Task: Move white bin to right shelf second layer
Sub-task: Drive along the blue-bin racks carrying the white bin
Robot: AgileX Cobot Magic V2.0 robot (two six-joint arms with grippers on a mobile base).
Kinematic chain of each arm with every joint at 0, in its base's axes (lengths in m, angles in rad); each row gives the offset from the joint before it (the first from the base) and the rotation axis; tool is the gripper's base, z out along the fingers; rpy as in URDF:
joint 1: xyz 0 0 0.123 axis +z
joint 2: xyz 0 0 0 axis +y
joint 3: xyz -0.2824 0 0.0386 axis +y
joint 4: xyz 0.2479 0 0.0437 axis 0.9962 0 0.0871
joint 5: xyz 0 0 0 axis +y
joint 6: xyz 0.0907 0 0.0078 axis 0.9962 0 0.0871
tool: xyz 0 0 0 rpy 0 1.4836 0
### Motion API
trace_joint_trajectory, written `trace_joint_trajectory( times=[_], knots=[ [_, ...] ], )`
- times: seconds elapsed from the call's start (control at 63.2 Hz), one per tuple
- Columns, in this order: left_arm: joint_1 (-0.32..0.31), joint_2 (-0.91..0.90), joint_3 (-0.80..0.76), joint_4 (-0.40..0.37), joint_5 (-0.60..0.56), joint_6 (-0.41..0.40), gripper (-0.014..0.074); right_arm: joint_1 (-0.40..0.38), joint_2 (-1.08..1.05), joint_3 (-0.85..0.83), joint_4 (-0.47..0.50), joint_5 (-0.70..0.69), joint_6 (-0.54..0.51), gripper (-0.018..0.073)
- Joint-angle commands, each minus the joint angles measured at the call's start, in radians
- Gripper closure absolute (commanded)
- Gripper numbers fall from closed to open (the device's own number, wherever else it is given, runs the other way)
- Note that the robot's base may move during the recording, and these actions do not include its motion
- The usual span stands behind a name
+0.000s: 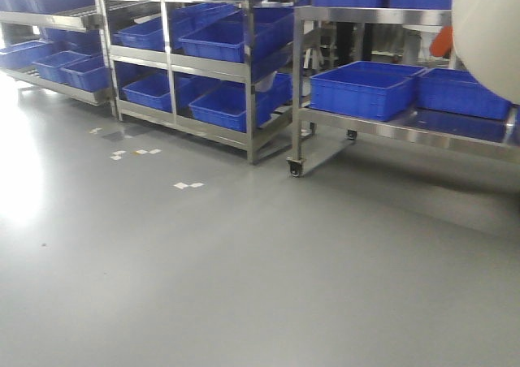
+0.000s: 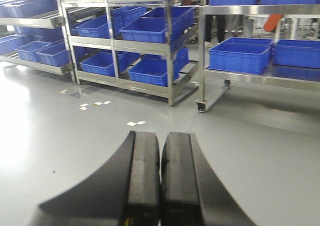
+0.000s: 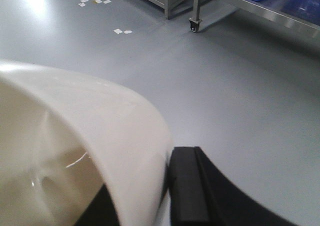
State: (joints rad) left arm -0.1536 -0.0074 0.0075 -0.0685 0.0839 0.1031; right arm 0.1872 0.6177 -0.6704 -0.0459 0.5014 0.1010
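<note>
White bin [image 3: 100, 116] is hanging in the right gripper [image 3: 145, 181], which is clamping narrowly onto the bin's wall. One black finger [image 3: 187, 191] is pressing against the outside, while the other is mostly hiding beneath the curved rim. The white bin is sitting over the grey floor [image 1: 244, 286], on the near side of the wheeled steel table [image 1: 382, 127] and apart from it. In the front view it is showing only as a blurred pale curve [image 1: 487, 34] in front of the table's right end.

The left gripper [image 2: 161, 146] is pointing toward the table's left leg, its two black pads pressing together with nothing between them.

Blue crates [image 1: 361, 91] are resting on the table's lower level. A steel rack [image 1: 250, 75] is standing just left of the table, carrying more blue crates. White tape marks [image 1: 188, 185] are lying on the floor to the left of the table's caster [image 1: 295, 168].
</note>
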Motion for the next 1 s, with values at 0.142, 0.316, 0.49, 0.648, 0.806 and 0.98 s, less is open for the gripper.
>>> trace_joint_trajectory(
  times=[0.142, 0.316, 0.49, 0.648, 0.806, 0.98],
  knots=[
    [-0.006, -0.014, 0.037, -0.005, -0.084, -0.004, 0.0512, -0.004, -0.003, -0.033, 0.002, -0.104, -0.002, 0.0502],
    [-0.006, -0.014, 0.037, -0.005, -0.084, -0.004, 0.0512, -0.004, -0.003, -0.033, 0.002, -0.104, -0.002, 0.0502],
    [-0.006, -0.014, 0.037, -0.005, -0.084, -0.004, 0.0512, -0.004, -0.003, -0.033, 0.002, -0.104, -0.002, 0.0502],
    [-0.006, -0.014, 0.037, -0.005, -0.084, -0.004, 0.0512, -0.004, -0.003, -0.033, 0.002, -0.104, -0.002, 0.0502],
    [-0.006, -0.014, 0.037, -0.005, -0.084, -0.004, 0.0512, -0.004, -0.003, -0.033, 0.002, -0.104, -0.002, 0.0502],
    [-0.006, -0.014, 0.037, -0.005, -0.084, -0.004, 0.0512, -0.004, -0.003, -0.033, 0.002, -0.104, -0.002, 0.0502]
  ],
)
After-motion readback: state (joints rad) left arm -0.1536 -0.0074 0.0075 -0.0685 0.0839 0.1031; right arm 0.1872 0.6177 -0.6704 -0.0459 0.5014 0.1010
